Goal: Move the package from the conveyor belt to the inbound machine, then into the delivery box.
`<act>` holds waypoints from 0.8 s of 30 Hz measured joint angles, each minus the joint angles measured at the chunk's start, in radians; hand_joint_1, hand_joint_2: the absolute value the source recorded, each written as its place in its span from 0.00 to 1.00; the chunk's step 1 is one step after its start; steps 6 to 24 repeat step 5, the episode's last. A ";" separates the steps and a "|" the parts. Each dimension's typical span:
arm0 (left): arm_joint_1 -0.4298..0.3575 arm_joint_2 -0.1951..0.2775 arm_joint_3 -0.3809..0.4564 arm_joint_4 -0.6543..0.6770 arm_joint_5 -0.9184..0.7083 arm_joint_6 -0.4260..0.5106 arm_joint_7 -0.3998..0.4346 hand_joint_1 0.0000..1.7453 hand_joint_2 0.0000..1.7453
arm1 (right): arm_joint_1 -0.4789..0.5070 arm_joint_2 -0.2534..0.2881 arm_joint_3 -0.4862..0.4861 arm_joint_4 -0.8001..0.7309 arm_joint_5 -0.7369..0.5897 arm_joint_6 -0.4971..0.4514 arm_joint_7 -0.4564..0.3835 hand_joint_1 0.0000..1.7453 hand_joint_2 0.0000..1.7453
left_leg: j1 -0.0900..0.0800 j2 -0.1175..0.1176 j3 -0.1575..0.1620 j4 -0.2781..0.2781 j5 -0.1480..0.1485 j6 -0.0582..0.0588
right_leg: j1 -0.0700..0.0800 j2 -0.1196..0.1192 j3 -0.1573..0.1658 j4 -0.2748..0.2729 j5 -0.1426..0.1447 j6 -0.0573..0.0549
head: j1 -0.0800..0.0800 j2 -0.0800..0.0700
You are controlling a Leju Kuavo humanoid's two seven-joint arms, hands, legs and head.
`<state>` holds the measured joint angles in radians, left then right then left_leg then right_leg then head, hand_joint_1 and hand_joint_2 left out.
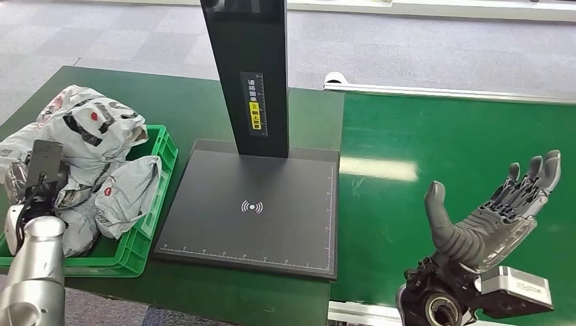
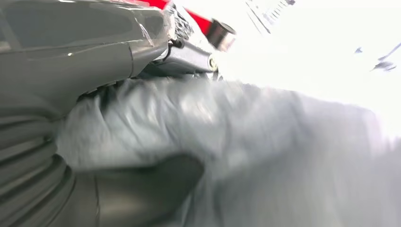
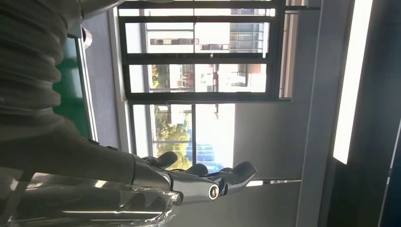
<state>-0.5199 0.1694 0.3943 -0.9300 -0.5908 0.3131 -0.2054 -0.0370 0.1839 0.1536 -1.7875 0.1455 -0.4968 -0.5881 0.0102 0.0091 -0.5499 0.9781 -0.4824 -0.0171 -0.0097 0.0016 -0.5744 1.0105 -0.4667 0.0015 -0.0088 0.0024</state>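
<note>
Several grey plastic packages [image 1: 95, 129] with red and black print are piled in the green delivery box [image 1: 163, 170] at the left. My left hand [image 1: 37, 178] is down among them at the box's left end. Close up, a grey package [image 2: 265, 151] lies between that hand's thumb [image 2: 142, 189] and its fingers [image 2: 94, 42], against the palm. My right hand [image 1: 496, 210] is held palm up over the green conveyor belt [image 1: 441, 142], fingers spread and nothing in it; the right hand [image 3: 189, 182] also shows against windows. The black inbound machine plate [image 1: 251, 204] is bare.
A black post [image 1: 248, 75] with a yellow label rises from the back of the machine plate. The belt's metal rail [image 1: 448, 92] runs along its far side. Grey carpet floor lies beyond the green table.
</note>
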 joint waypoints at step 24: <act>0.097 -0.072 -0.008 -0.272 0.226 -0.005 -0.098 0.00 1.00 | 0.003 0.000 0.000 0.010 -0.014 -0.006 -0.019 0.00 1.00 | 0.000 0.000 -0.001 0.000 -0.001 0.000 | 0.000 0.000 0.000 -0.001 0.000 0.000 | 0.000 0.000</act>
